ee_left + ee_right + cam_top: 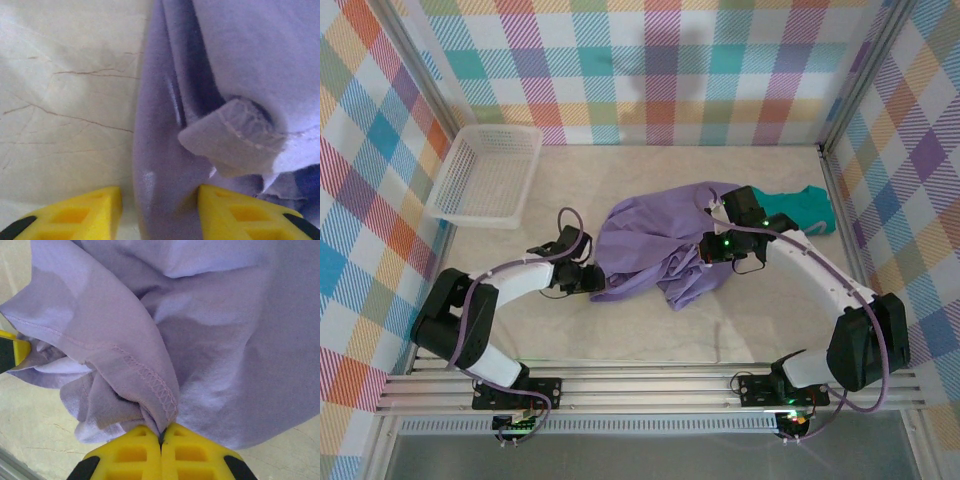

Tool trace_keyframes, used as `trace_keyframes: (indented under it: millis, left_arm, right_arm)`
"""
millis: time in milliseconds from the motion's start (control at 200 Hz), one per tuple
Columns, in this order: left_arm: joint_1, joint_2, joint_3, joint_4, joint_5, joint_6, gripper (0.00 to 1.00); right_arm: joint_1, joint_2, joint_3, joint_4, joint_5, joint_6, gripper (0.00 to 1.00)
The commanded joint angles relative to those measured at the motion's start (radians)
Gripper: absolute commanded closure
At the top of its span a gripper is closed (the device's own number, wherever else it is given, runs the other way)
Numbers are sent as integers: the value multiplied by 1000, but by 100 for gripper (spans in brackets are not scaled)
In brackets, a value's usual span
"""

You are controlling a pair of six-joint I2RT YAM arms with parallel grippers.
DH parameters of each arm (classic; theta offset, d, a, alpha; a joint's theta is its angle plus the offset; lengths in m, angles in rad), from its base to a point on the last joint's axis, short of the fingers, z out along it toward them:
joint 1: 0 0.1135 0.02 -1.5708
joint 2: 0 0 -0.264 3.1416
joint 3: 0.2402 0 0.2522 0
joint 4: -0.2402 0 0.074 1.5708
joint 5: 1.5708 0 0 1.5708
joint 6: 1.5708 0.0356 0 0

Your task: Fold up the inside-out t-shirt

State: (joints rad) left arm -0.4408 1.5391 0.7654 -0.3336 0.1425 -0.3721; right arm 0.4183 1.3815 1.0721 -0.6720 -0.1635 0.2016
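Though shapeless overhead, t-shirt — hem close-up

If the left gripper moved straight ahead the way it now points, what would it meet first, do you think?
The lavender t-shirt: a fold of it lies between the open jaws of the left gripper, with a hemmed flap just beyond. Depth is hard to judge.

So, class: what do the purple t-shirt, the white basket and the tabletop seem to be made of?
The purple t-shirt: soft matte knit, probably cotton; it drapes in folds, with stitched hems. The white basket: likely rigid moulded plastic, given its even lattice. The tabletop: smooth, pale, with thin brown veins; stone or printed laminate, cannot tell.
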Motion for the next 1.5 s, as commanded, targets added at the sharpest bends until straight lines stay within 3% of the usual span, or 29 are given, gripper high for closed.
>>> trace_keyframes:
  millis: [0,155,335,425,705,900,1035,1165,1325,1495]
  left_arm:
    - [-9,41,24,117,6,10,64]
    - [-8,-23,31,185,-34,-6,100]
    - [17,-411,81,253,-93,-104,100]
    - [16,-559,189,263,-118,-131,100]
    - [7,-638,586,79,-220,-42,100]
    - [7,-586,664,-81,-329,6,100]
    - [21,-484,625,-111,-443,25,100]
    - [103,-321,688,-70,-413,34,100]
    - [221,-92,1009,-29,-310,41,100]
    - [235,77,1474,-90,-248,83,100]
  right_arm:
    - [-3,16,-3,18,-20,6,100]
    - [-7,8,43,12,44,-14,100]
    - [-38,-104,236,47,169,-53,100]
    - [-38,-167,343,90,186,-95,100]
    - [-38,-246,675,51,142,-182,100]
    - [-38,-252,715,-21,113,-177,100]
    - [-38,-185,642,-46,201,-186,100]
    - [-47,-47,666,28,317,-215,100]
    - [-92,190,989,110,314,-236,100]
    - [-101,386,1443,73,295,-285,100]
